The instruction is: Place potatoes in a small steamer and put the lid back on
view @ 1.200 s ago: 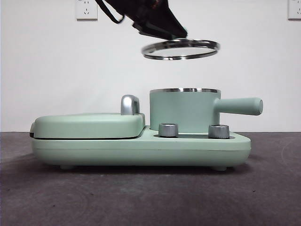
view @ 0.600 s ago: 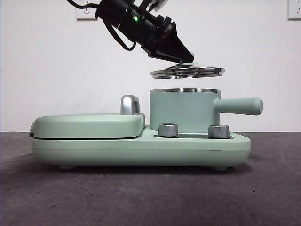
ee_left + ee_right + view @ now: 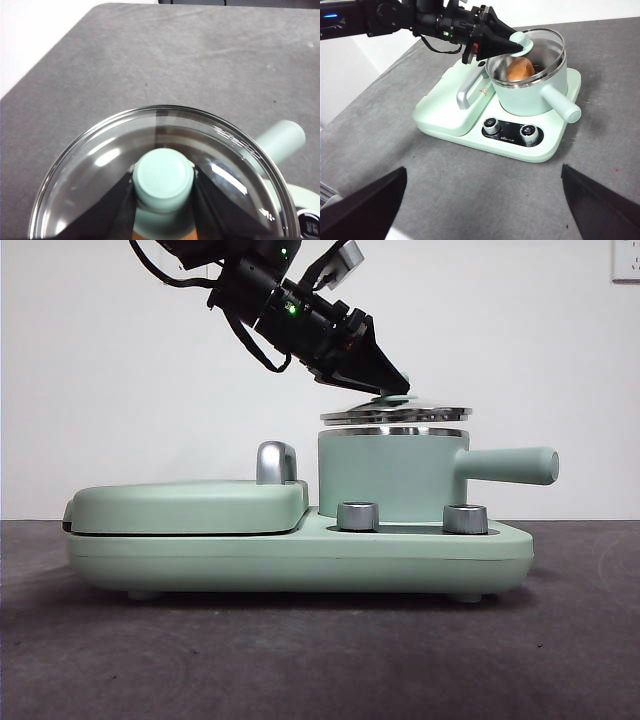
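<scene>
The left claw (image 3: 392, 390), clamped on the lid's (image 3: 396, 417) knob, is lowering it from above toward the steamer's (image 3: 390, 475) rim, potato (image 3: 520, 69) inside, so seating it and release remain; right claw (image 3: 482, 200) waits open.

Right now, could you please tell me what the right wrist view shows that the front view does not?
Only the right wrist view shows the orange-brown lumpy potato inside the mint-green cylindrical pot, seen through the glass, and the right gripper open above the table. Only the front view shows a white wall socket. Both show the left gripper shut on the knob of the round steel-rimmed lid just above the pot's rim.
</scene>
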Motion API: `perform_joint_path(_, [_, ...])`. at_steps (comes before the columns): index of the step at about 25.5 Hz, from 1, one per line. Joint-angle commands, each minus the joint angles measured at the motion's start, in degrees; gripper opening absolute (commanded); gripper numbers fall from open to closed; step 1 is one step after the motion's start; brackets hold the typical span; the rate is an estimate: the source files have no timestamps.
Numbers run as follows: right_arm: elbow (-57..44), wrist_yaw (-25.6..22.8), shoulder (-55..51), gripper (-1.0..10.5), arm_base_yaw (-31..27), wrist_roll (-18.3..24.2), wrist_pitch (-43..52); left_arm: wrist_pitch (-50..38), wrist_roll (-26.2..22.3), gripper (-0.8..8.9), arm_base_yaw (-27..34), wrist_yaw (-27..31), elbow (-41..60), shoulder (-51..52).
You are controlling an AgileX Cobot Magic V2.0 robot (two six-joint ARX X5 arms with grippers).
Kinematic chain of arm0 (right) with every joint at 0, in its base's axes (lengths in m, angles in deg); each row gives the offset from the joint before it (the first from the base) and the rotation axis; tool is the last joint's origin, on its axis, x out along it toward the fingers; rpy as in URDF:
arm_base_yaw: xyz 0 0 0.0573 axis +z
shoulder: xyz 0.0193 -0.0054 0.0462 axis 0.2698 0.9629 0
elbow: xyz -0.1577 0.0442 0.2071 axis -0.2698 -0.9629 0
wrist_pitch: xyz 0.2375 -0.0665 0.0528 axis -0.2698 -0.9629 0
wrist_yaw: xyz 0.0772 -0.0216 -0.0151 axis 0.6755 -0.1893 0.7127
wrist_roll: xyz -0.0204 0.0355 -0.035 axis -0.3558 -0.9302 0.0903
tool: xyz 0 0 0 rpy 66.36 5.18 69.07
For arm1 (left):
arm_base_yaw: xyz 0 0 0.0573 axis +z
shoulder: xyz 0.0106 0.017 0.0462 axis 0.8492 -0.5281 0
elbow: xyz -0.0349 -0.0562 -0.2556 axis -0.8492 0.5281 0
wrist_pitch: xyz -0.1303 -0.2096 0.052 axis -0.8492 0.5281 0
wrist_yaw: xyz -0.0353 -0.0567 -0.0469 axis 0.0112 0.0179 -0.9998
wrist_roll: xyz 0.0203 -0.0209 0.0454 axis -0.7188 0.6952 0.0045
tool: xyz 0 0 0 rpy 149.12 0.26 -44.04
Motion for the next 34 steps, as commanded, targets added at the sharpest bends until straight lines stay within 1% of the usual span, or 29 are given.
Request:
perform_joint_path(1, [0.5, -0.2, 0.2, 4.9, 0.4, -0.9, 0.5, -2.8, 4.7, 0.12, 0.6, -0.5, -1.8, -0.5])
perform_joint_path(4, [0.5, -0.2, 0.2, 4.9, 0.4, -1.2, 0.5, -3.3, 5.5, 0.11, 1.2, -0.6, -1.8, -0.5])
perform_joint_path(9, [0.5, -0.2, 0.2, 4.9, 0.4, -2.0, 0.5, -3.2, 8.8, 0.1, 1.8, -0.6, -1.8, -0.6])
perform_joint_path(17, [0.5, -0.2, 0.2, 4.9, 0.4, -2.0, 0.5, -3.3, 8.9, 0.11, 0.9, -0.5, -1.8, -0.7])
perform_joint_path(21, [0.5, -0.2, 0.2, 4.9, 0.4, -2.1, 0.5, -3.3, 8.8, 0.11, 0.3, 0.3, -1.8, -1.0])
perform_joint_path(28, [0.5, -0.2, 0.2, 4.9, 0.4, -2.4, 0.5, -2.9, 7.8, 0.11, 0.2, 1.4, -1.8, -1.5])
perform_joint_path(34, [0.5, -0.2, 0.2, 4.9, 0.4, -2.5, 0.5, -0.4, 6.4, 0.11, -0.1, 2.0, -1.8, -2.0])
